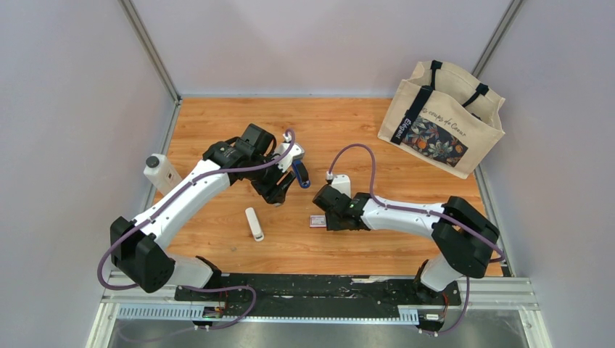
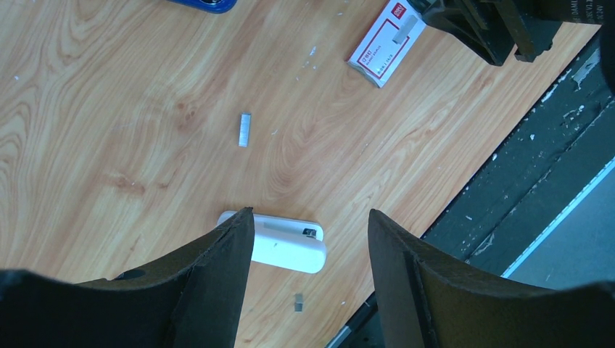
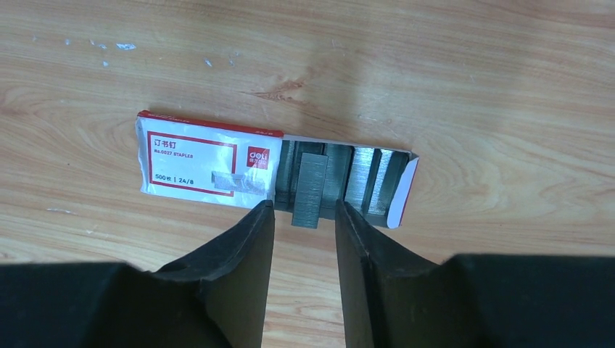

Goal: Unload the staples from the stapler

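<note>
right tool (image 3: 303, 212) stands released, straddling the staples (image 3: 314, 185) laid on the box (image 3: 196, 163), overhanging its edge; a skewed lift could drag them off. left tool (image 2: 310, 217) gapes empty; stapler (image 1: 300, 174) lies on desk (image 1: 348, 130) near it.

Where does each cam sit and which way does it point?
Top external: above, behind the bases, looking down on the table; left arm and right arm show whole.
Left wrist: looks down past the open left claw at a white stick.
Right wrist: looks down past the right claw at the staple box.
Shared: the box shows in all three; the stick in top and left wrist.
</note>
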Motion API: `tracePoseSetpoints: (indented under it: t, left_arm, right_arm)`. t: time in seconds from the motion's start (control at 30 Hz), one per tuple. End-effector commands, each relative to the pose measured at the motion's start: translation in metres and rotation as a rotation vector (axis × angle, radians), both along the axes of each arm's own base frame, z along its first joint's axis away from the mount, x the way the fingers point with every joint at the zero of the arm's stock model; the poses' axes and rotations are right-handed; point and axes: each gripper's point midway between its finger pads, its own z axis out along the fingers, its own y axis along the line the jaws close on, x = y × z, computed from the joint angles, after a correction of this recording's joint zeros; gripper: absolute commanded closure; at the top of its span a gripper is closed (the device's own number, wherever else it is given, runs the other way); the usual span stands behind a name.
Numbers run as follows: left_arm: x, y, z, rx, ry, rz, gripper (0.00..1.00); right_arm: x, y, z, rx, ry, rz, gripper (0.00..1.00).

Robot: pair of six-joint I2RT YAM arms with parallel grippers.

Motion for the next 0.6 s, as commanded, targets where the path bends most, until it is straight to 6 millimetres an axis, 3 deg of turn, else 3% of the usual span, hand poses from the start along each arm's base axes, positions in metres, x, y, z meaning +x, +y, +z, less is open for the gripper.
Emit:
tracePoseSetpoints:
  t: [0.0, 0.1, 0.33, 0.57]
  left_arm:
    - [0.001, 0.0, 0.013, -0.032, -0.048, -0.005, 0.33]
    - [0.002, 0.0, 0.013, -0.031, -0.048, -0.006, 0.33]
    - [0.002, 0.0, 0.013, -0.03, -0.048, -0.004, 0.33]
    - [0.003, 0.0, 0.014, -0.027, -0.053, -0.004, 0.33]
  right_arm:
    - [0.009, 0.01, 0.03, 0.085, -0.088, -0.007, 0.62]
    - [0.004, 0.009, 0.032, 0.136, -0.093, -0.01, 0.67]
    - [-0.007, 0.001, 0.032, 0.177, -0.102, -0.01, 0.9]
    - [-0.008, 0.009, 0.024, 0.144, -0.062, 0.031, 0.97]
